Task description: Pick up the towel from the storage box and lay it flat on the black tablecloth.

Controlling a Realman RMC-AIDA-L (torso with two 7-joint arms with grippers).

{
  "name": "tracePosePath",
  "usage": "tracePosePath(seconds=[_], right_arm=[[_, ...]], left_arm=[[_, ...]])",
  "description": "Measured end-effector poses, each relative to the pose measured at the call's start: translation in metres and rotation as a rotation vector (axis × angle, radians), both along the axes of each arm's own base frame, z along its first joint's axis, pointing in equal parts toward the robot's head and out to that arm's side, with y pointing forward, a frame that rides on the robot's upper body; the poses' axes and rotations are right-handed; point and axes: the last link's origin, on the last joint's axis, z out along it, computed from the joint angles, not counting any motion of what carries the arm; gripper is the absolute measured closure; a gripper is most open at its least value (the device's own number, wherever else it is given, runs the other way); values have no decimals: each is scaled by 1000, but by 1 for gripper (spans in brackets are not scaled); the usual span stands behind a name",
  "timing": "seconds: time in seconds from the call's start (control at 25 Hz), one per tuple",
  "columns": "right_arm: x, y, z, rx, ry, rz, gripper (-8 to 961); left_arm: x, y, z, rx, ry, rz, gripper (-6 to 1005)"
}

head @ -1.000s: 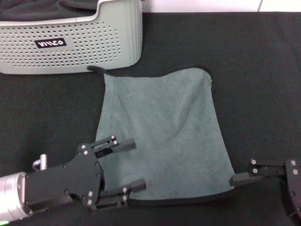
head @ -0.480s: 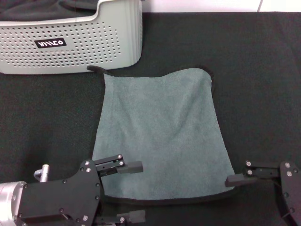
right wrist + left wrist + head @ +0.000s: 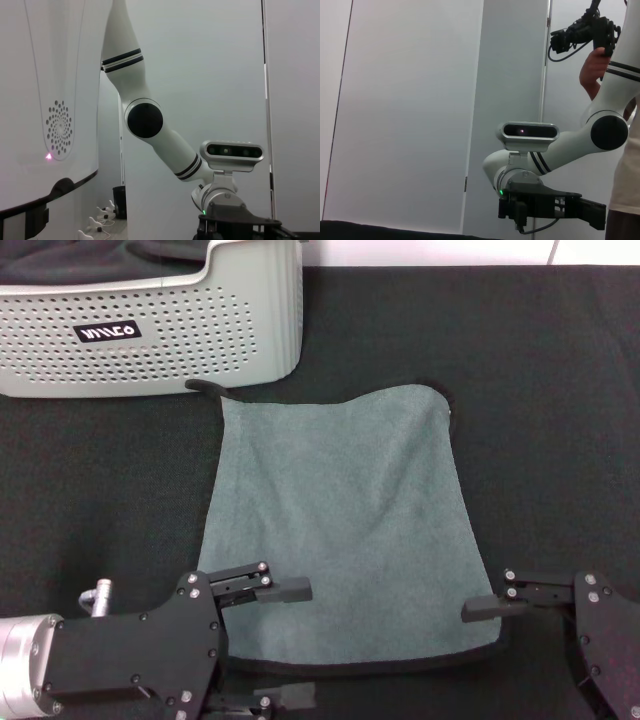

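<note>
**A:** One towel point(image 3: 340, 525), and it's out of the storage box point(image 3: 150, 320) already, spread on the black tablecloth point(image 3: 560, 390) just in front of it. Mostly flat, but the far left corner curls into a little dark tail near the box, and the near edge rolls up a bit along the black trim.

**B:** So what's a good finish look like?

**A:** I'd say lift both grippers straight up and away, they're already clear of the fleece. The left gripper point(image 3: 285, 645) is spread wide around the near left corner, upper finger over the cloth, not pinching anything. The right gripper point(image 3: 490, 660) is at the near right corner. Only one finger shows there, its tip over the towel's edge, but the gripper is open.

**B:** Anything in the way?

**A:** Not really. The box sits well back, with something dark heaped inside, probably another cloth. Wrist views mostly show walls and the other arm.
</note>
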Motion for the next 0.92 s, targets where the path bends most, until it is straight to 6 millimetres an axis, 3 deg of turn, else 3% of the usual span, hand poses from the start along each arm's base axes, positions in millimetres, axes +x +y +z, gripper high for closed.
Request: tracePosePath(seconds=[0.92], right_arm=[[-2,5,-5,23,-8,-15,63]], left_arm=[[0,0,-1,-1,-3,1,197]])
